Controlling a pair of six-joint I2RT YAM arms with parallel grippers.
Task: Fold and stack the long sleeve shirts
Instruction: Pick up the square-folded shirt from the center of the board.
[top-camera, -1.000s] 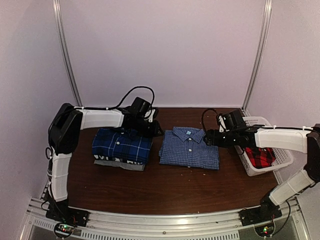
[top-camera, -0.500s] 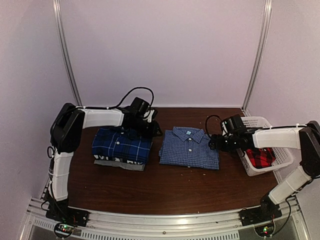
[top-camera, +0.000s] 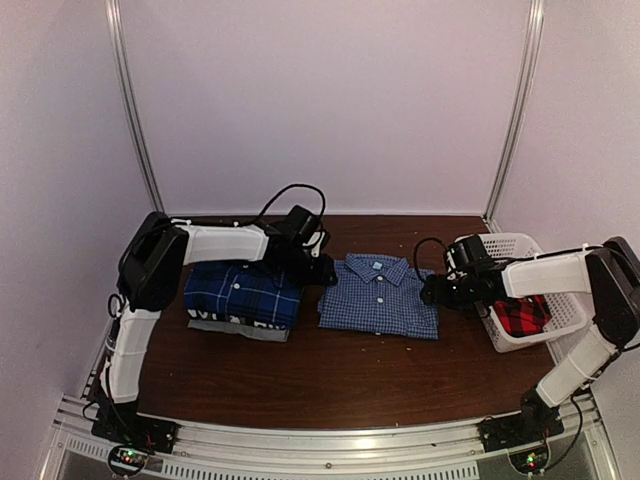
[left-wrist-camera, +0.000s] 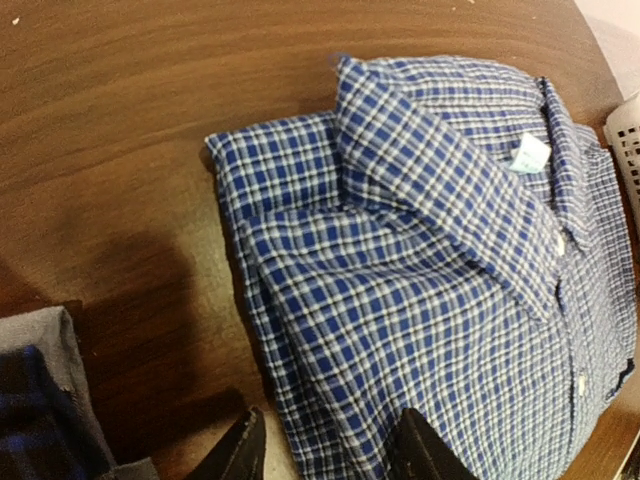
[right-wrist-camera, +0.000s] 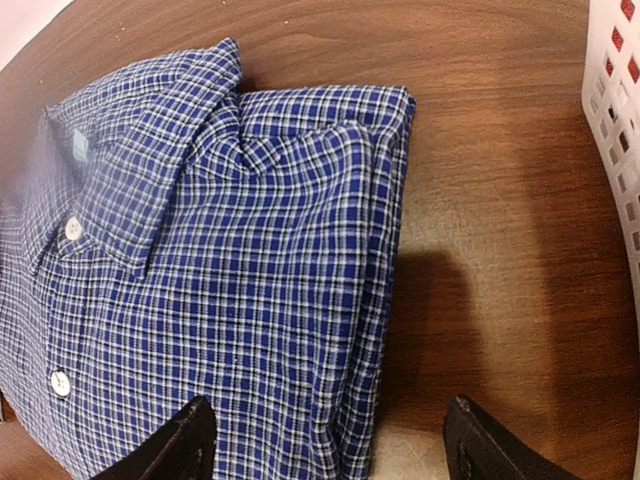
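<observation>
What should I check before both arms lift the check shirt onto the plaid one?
1. Check shirt folded flat, collar up: ok.
2. Left fingers open, astride the shirt's left edge: ok.
3. Right fingers open, astride its right edge: ok.
4. Lower finger of each pair under the bottom layer: cannot tell.
5. Plaid shirt folded and lying flat on the left: ok.
6. Red shirt folded: not ok, it lies bunched in the basket.
</observation>
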